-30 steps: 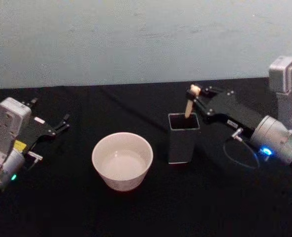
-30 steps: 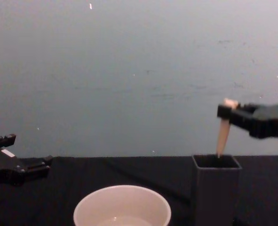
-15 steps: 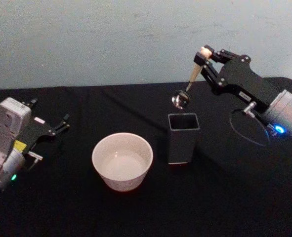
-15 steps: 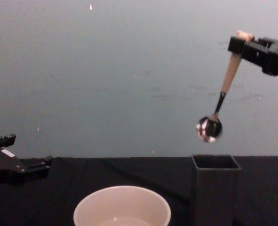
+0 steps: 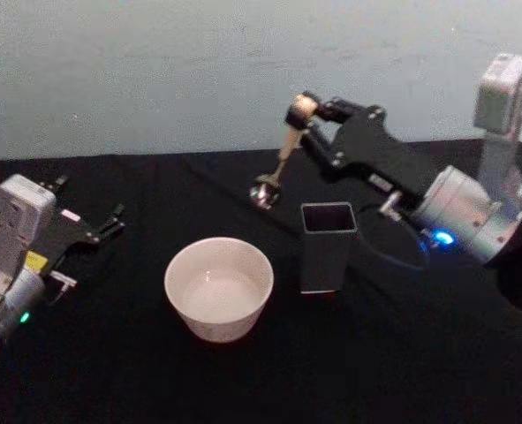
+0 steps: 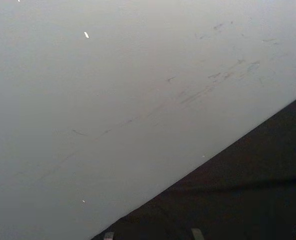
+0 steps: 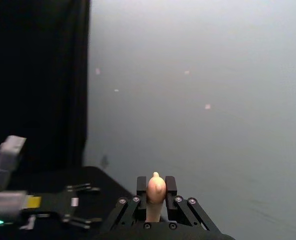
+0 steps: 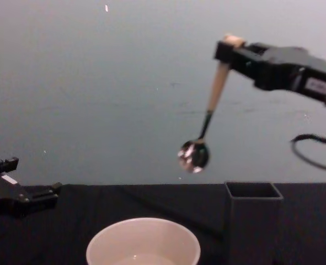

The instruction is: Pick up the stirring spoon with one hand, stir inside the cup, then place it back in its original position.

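Observation:
My right gripper (image 5: 303, 109) is shut on the bear-head top of the stirring spoon (image 5: 282, 157), holding it in the air. The spoon (image 8: 215, 91) hangs tilted, its shiny bowl lowest, to the left of the dark grey square holder (image 5: 328, 252) and above and behind the cup's right side. The cream-white cup (image 5: 216, 325) stands on the black table in the centre; its rim (image 8: 143, 221) lies well below the spoon's bowl. In the right wrist view the beige handle tip (image 7: 156, 190) sits clamped between the fingers. My left gripper (image 5: 114, 222) rests open at the far left.
The holder (image 8: 254, 221) stands just right of the cup, its top open with nothing inside. A black cloth covers the table, with a pale wall behind. A dark cable loops beside my right arm (image 5: 459, 212). My parked left arm (image 7: 7, 200) lies low.
My right gripper lifted the spoon out of the holder, then carried it to the left. The spoon now hangs left of the holder, nearer the cup. My left arm stayed still.

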`<move>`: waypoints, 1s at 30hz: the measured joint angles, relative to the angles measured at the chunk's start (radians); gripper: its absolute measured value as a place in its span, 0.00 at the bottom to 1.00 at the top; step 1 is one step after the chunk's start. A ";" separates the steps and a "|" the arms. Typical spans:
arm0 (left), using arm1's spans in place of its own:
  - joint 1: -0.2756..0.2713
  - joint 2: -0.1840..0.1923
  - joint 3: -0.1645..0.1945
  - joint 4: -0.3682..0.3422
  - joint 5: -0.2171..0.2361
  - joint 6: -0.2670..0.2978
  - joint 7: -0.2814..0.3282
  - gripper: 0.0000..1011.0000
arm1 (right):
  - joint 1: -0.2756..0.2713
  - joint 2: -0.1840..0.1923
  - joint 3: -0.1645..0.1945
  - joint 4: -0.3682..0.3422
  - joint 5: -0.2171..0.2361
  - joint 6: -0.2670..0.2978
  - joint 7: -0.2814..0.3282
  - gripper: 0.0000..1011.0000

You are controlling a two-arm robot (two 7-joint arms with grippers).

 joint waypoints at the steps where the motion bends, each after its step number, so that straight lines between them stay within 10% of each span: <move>1: 0.000 0.000 0.000 0.000 0.000 0.000 0.000 0.99 | 0.002 -0.004 -0.008 0.003 -0.001 0.000 0.003 0.21; 13: 0.000 0.000 0.000 0.000 0.000 0.000 0.000 0.99 | 0.012 -0.056 -0.105 0.094 -0.073 -0.037 0.016 0.21; 30: 0.000 0.000 0.000 0.000 0.000 0.000 0.000 0.99 | 0.019 -0.137 -0.128 0.246 -0.146 -0.095 -0.009 0.21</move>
